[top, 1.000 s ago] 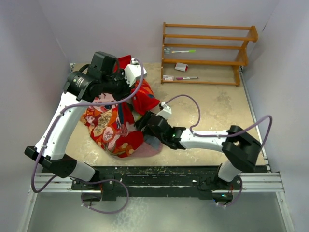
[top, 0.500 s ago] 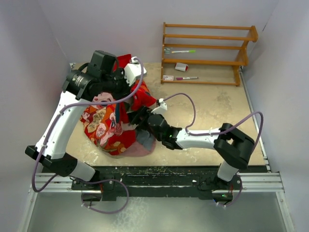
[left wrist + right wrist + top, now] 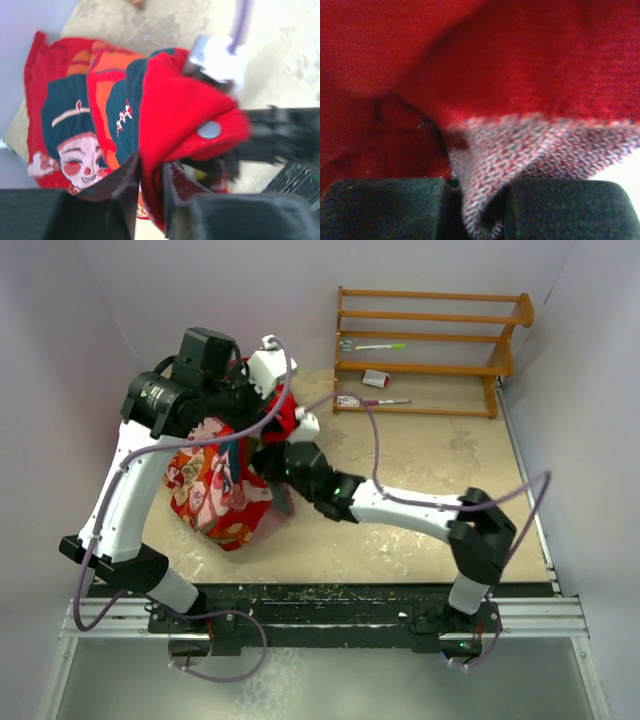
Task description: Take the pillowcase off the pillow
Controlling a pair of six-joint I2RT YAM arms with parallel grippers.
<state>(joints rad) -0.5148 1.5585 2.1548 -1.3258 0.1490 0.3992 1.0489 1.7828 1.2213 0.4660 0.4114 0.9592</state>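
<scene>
- Pillowcase [image 3: 215, 490] sits on the left half of the table [image 3: 450, 470], a bunched red heap with its orange floral print facing the overhead camera. Its upper part is drawn up off the surface under the left arm's wrist.
- On my left wrist feed, the left gripper [image 3: 150, 197] is nearly closed, with a fold of the red cloth pinched between its dark fingers [image 3: 120, 185].
- On the same feed, one printed girl's face [image 3: 82, 160] shows on the hanging cloth to the left. A round grey snap [image 3: 209, 130] sits on the red fold just above the grip.
- The right arm reaches across from the right side of the table. From overhead I see its front end pressed against the right edge of the heap, just below the left wrist.
- On the right wrist feed, the right gripper [image 3: 480, 210] is narrow and clamps a doubled edge of the cloth. The cloth is red outside and pale pink knit inside, and the fold pokes down between the pads [image 3: 380, 205].
- The rest of that feed is red cloth, too close and blurred for me to read anything more.
- A wooden rack [image 3: 430, 368] stands at the far right of the table, well apart from the heap, with two markers and a small white item on its shelves.
</scene>
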